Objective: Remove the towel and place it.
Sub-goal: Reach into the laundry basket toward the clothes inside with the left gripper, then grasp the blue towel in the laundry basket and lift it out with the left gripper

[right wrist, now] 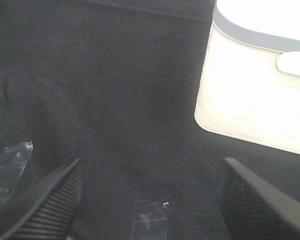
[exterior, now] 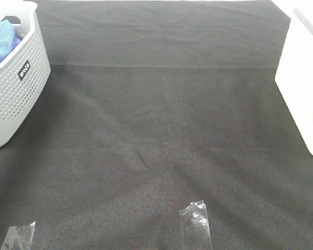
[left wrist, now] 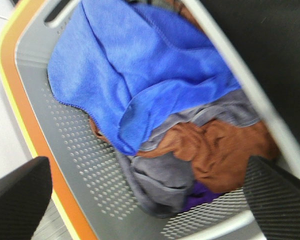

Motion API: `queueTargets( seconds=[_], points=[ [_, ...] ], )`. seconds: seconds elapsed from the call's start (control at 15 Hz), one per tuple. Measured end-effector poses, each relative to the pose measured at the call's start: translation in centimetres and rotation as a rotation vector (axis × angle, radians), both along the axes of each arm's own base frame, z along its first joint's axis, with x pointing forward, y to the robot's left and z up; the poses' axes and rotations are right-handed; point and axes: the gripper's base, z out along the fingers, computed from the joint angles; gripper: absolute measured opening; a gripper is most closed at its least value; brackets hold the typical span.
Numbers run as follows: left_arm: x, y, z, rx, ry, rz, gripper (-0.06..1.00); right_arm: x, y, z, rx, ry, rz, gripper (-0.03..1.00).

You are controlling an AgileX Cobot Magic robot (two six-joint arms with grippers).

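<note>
Bunched in the grey perforated basket (exterior: pixel 15 99) at ten o'clock, the blue towel (left wrist: pixel 140 65) tops a brown cloth (left wrist: pixel 215 150) and a grey cloth (left wrist: pixel 160 177), its long axis untellable, while the left gripper (left wrist: pixel 147 170) over it and the right gripper (right wrist: pixel 152 165) over the black mat (right wrist: pixel 115 75) both gape empty.

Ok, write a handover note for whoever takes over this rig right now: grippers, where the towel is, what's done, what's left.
Grippers: the left gripper is open and empty, above the grey basket. The right gripper is open and empty, over the black table cover near the white bin.
Things: the towel lies bunched in the basket, on top of a brown cloth and a grey cloth.
Done: nothing; the towel is not gripped.
Left: grasp the towel with the left gripper, lift it out, place it.
</note>
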Motion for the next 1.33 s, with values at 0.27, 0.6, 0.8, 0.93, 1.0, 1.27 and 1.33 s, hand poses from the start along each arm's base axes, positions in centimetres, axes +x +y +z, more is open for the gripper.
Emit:
queueTargets(
  seconds=[0.27,0.6,0.8,0.93,1.0,1.27,1.33],
  points=[
    [3.9,3.2,-6.6,0.144,0.136,-0.087,0.99,0.0,0.0,0.0,0.000,0.000,0.000,0.75],
    [5.7,6.9,-12.1,0.163,0.225,-0.082,0.99,0.0,0.0,0.0,0.000,0.000,0.000,0.75],
    [7.0,7.2,-14.8,0.143,0.211,-0.096,0.99,0.0,0.0,0.0,0.000,0.000,0.000,0.75],
    [7.8,7.1,-17.2,0.118,0.216,-0.106,0.99,0.0,0.0,0.0,0.000,0.000,0.000,0.75],
    [8.1,7.1,-18.2,0.110,0.225,-0.109,0.99,0.0,0.0,0.0,0.000,0.000,0.000,0.75],
    [8.2,6.8,-19.7,0.063,0.251,-0.103,0.88,0.0,0.0,0.0,0.000,0.000,0.000,0.75],
    [8.0,6.8,-19.7,0.059,0.266,-0.100,0.77,0.0,0.0,0.0,0.000,0.000,0.000,0.75]
  ],
)
